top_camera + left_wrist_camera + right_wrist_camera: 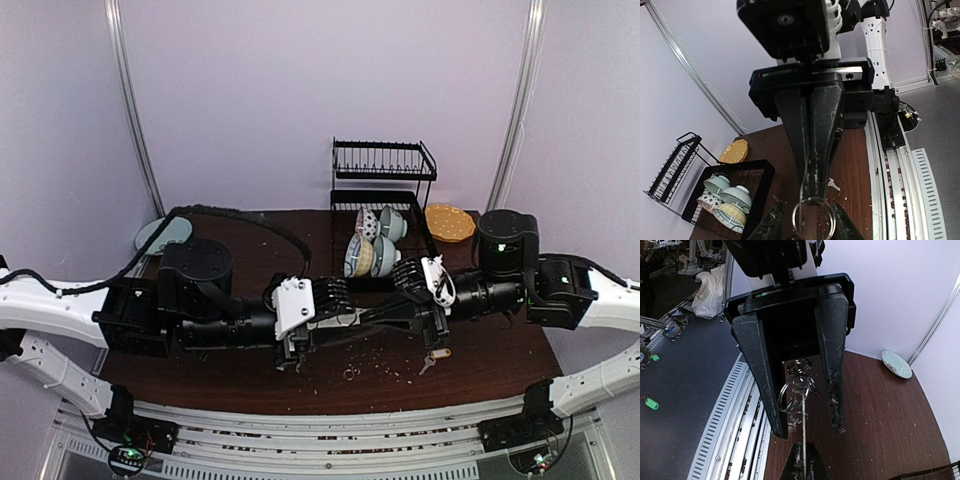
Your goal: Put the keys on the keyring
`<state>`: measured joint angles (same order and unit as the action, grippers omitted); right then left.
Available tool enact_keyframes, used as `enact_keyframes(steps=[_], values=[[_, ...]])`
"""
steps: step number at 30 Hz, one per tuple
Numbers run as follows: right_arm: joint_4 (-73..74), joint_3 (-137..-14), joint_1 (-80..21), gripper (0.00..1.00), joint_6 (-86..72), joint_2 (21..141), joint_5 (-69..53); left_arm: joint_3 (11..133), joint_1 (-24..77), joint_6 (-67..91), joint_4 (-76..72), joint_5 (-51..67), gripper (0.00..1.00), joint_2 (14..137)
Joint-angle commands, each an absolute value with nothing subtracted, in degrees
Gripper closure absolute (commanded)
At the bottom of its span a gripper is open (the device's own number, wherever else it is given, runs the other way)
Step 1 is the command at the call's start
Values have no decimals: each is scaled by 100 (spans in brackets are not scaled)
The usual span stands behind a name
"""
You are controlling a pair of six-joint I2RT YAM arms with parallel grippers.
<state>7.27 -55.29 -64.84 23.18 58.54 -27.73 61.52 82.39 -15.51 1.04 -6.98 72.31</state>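
Observation:
My right gripper (333,322) (813,196) is shut on the keyring, a thin grey hoop (346,318) seen edge-on as a wire (808,165) (804,425). It holds the hoop above the table's middle. Small rings (799,385) (813,220) dangle from the hoop. My left gripper (372,320) (809,430) is open, its jaws on either side of those rings, tip to tip with the right gripper. The keys (433,359), a silver key (833,185) with a yellow tag, lie on the table just in front of the right gripper.
A tiny loose ring (349,374) lies near the front edge among crumbs. A black dish rack (385,200) with bowls (373,246) stands at the back. A yellow plate (449,222) lies to its right. A pale plate (160,235) lies at the back left.

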Motion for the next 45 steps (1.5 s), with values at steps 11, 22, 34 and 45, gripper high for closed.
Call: enact_keyframes(steps=[11, 22, 34, 45], values=[[554, -5447, -6466, 100, 1941, 5687, -2889, 6419, 8271, -2127, -224, -1228, 58, 7635], [636, -5473, -6465, 100, 2069, 5703, -2808, 5870, 8275, -2190, -88, -542, 36, 6897], [713, -5555, -6461, 100, 2092, 5719, -2848, 5880, 8534, -3784, -31, -2130, 53, 7214], [692, -5546, -6464, 100, 2070, 5747, -3010, 5785, 8535, -3735, -1221, -2420, 58, 7078]])
